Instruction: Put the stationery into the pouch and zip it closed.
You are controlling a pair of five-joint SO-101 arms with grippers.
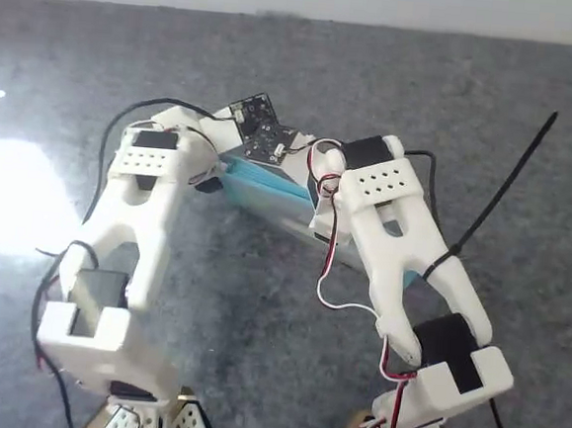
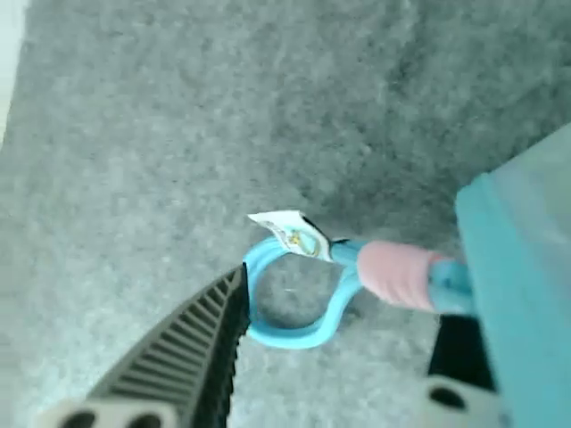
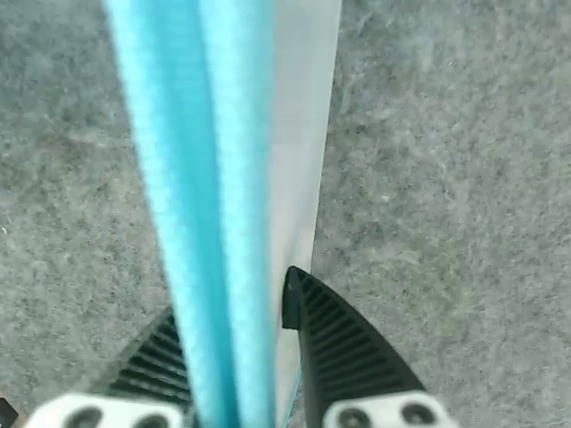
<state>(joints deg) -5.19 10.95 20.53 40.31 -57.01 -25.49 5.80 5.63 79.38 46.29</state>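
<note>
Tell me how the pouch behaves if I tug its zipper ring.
Probably floppy: the pouch looks like thin film with fabric edging, so it may buckle beyond where the right gripper pinches it. The zipper ring looks light and may swing aside.

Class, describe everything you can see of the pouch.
The pouch is light blue fabric with a clear, plastic-looking side panel, over the grey table. The right hand clamps its blue edge. At one end, a blue pull loop with a pink sleeve and white tag lies inside the open left hand.
</note>
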